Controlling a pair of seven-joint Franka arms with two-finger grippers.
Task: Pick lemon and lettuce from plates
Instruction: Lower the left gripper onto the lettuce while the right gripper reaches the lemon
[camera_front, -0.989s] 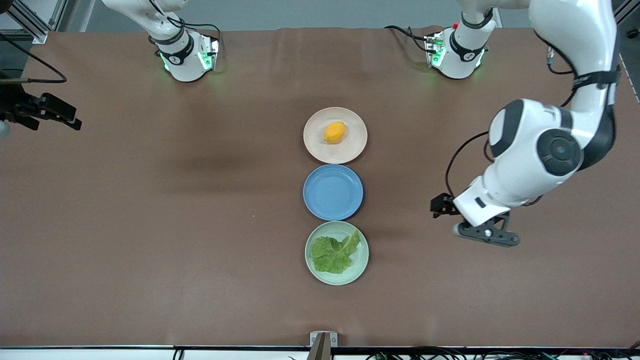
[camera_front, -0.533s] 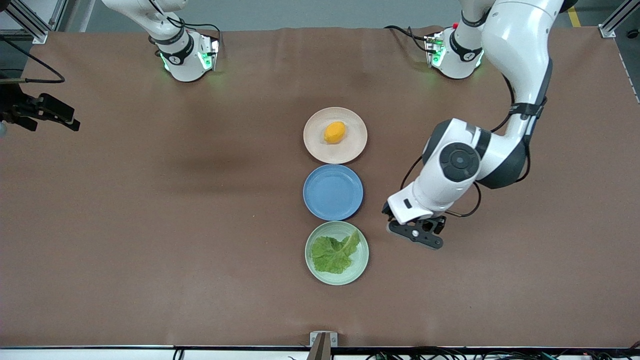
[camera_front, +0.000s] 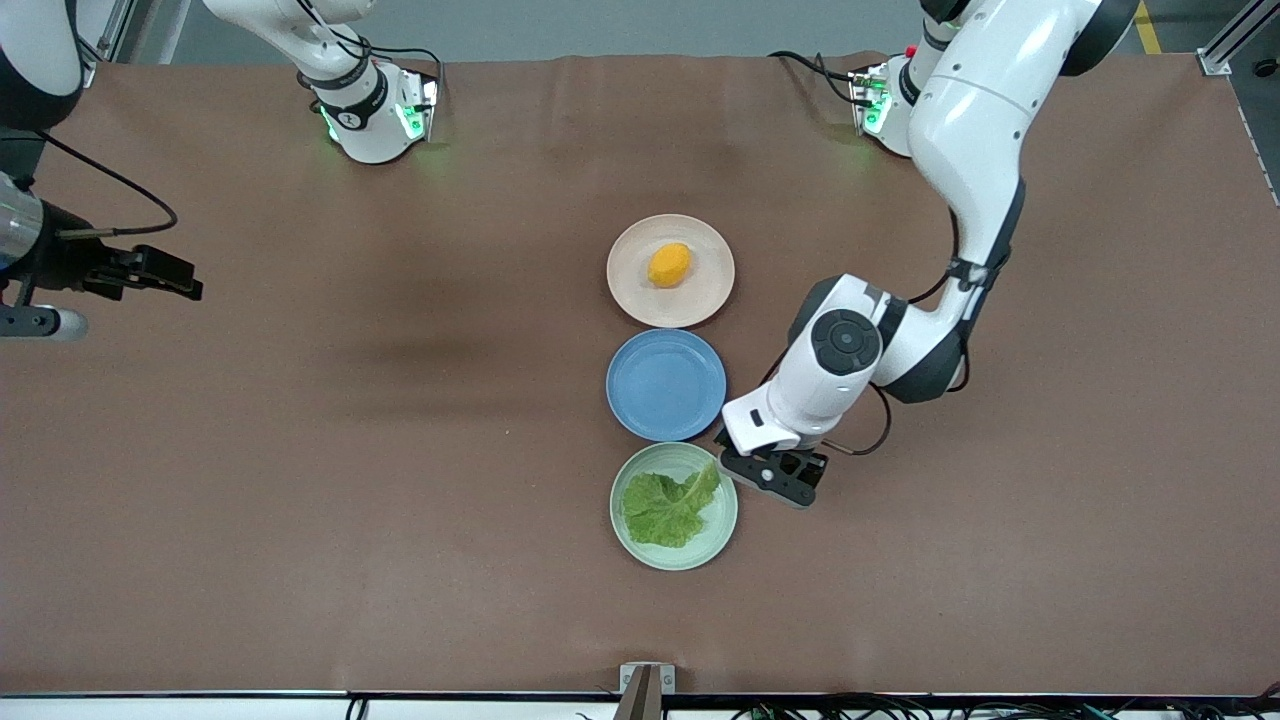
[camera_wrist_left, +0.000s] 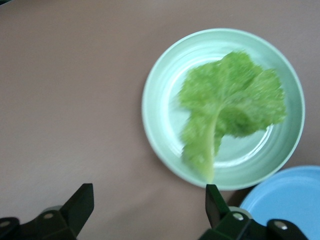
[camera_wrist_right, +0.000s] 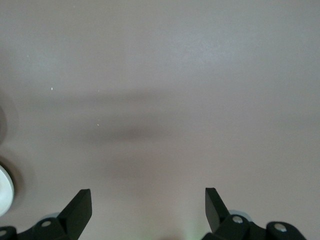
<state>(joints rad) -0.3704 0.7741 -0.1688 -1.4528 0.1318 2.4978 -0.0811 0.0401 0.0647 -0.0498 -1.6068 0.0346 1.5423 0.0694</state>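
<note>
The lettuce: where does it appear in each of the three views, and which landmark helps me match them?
Front view: the lettuce lies on the green plate, the plate nearest the camera.
Left wrist view: the lettuce fills the middle of the green plate, just ahead of the open left hand.
Right wrist view: not in it; only bare table shows.
Shared landmark: the blue plate beside the green one, seen at a corner of the left wrist view.

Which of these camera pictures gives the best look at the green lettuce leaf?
The left wrist view: the lettuce fills much of it, pale rib and crinkles plain, on the green plate. The front view shows the leaf small. The right wrist view shows only bare table.
</note>
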